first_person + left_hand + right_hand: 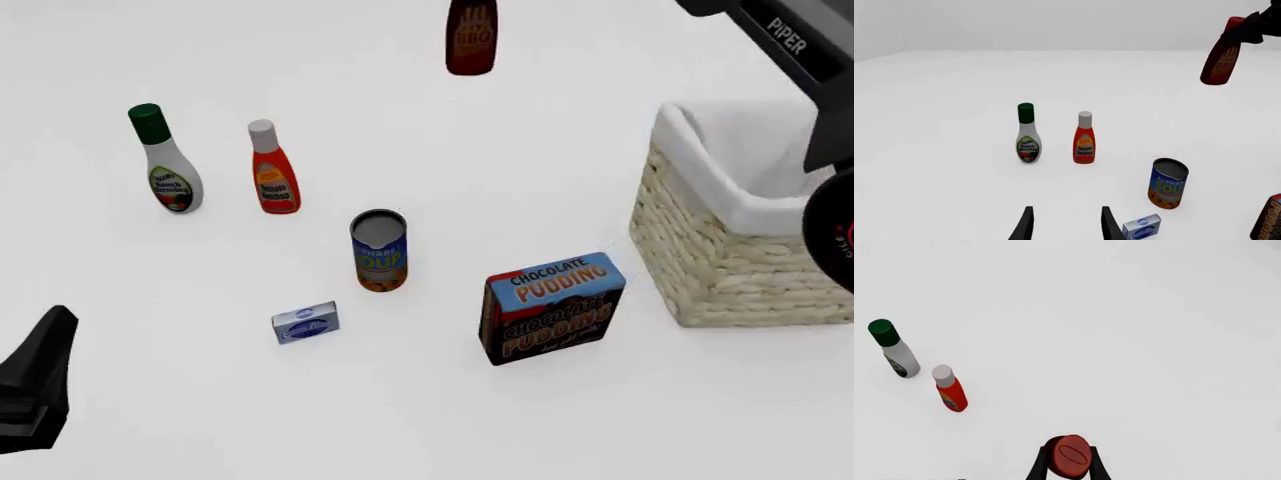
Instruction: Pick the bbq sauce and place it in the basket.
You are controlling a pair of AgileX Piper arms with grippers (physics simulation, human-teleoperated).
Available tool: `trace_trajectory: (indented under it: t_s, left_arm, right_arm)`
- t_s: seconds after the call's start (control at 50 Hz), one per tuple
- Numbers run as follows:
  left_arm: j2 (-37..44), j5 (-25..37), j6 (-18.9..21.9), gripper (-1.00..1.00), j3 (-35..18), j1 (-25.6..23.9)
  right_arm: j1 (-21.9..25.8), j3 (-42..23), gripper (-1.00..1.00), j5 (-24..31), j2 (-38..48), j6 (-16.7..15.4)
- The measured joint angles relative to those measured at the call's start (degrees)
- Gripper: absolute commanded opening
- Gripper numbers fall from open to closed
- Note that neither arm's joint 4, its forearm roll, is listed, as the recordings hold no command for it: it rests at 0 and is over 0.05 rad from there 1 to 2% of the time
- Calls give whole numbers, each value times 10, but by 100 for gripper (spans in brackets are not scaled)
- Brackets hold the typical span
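**BBQ sauce held aloft above the bench**

I have the right gripper (1069,462) with its dark fingers clamped on the neck of the bbq sauce (471,37), a slim, glossy red-brown bottle hanging clear of the smooth white bench (427,150). It is well apart from the basket (727,255), a square pale-straw wicker weave lined with white cloth at my right. My left gripper (1064,225) sits low with its tapered black fingers spread and holding nothing. Ahead of it stand a waisted white bottle (1027,134) with a green cap and an orange-red bottle (1084,138) with a white cap.
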Motion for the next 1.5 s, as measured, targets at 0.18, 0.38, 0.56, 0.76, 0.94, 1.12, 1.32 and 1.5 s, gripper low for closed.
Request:
trace_trajectory:
  t_s: [0.18,0.38,0.56,0.76,0.94,1.12,1.32,1.5]
  left_arm:
    - [0,0,0,100,0,0]
    - [0,0,0,100,0,0]
    - [0,0,0,100,0,0]
    - [0,0,0,100,0,0]
    - [0,0,0,100,0,0]
    - [0,0,0,100,0,0]
    - [0,0,0,100,0,0]
    - [0,0,0,100,0,0]
  right_arm:
    - [-12,11,-100,14,-37,-9]
    - [-30,28,-100,26,-79,-19]
    - [-51,53,-100,34,-122,-29]
    - [-80,86,-100,34,-164,-35]
    - [-110,134,-100,20,-206,-33]
    - [-145,190,-100,3,-251,-28]
    - [-189,256,-100,-12,-305,-24]
    - [-231,308,-100,-22,-347,-21]
